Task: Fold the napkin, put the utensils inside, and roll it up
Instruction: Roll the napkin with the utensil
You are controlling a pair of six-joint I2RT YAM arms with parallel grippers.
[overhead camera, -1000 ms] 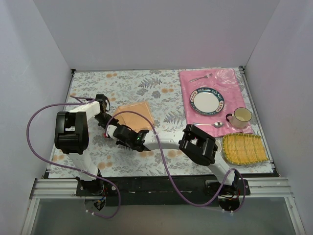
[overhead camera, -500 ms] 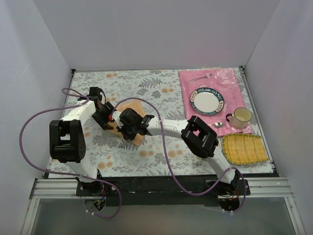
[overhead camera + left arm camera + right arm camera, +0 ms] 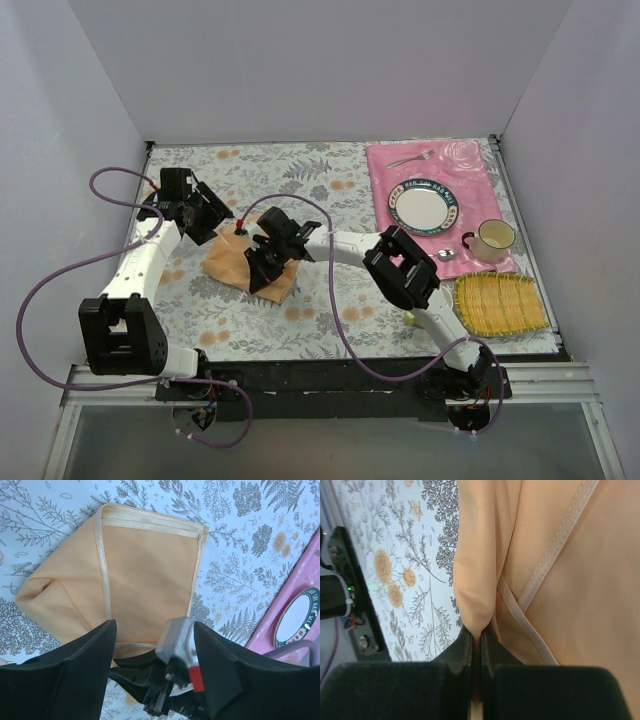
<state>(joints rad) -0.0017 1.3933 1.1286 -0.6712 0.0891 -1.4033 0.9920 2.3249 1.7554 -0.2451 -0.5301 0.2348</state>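
The peach napkin (image 3: 228,262) lies bunched and partly folded on the floral cloth, left of centre. In the left wrist view the napkin (image 3: 150,575) shows as a folded panel with hemmed edges. My right gripper (image 3: 258,272) is shut on a fold of it; in the right wrist view the jaws (image 3: 477,630) pinch the napkin (image 3: 560,555) tight. My left gripper (image 3: 220,227) is open just left of the napkin, holding nothing (image 3: 154,627). The fork (image 3: 410,158) lies beyond the plate, and the spoon (image 3: 440,255) lies on its near side.
A pink placemat (image 3: 470,170) at the right carries a blue-rimmed plate (image 3: 425,205) and a cream cup (image 3: 490,240). A yellow woven mat (image 3: 500,303) lies nearer. The right arm reaches across the middle of the table. Purple cables loop over both arms.
My left gripper has opened, let go of the napkin and risen. My right gripper, still shut on the cloth, has barely moved, and the flat napkin has bunched.
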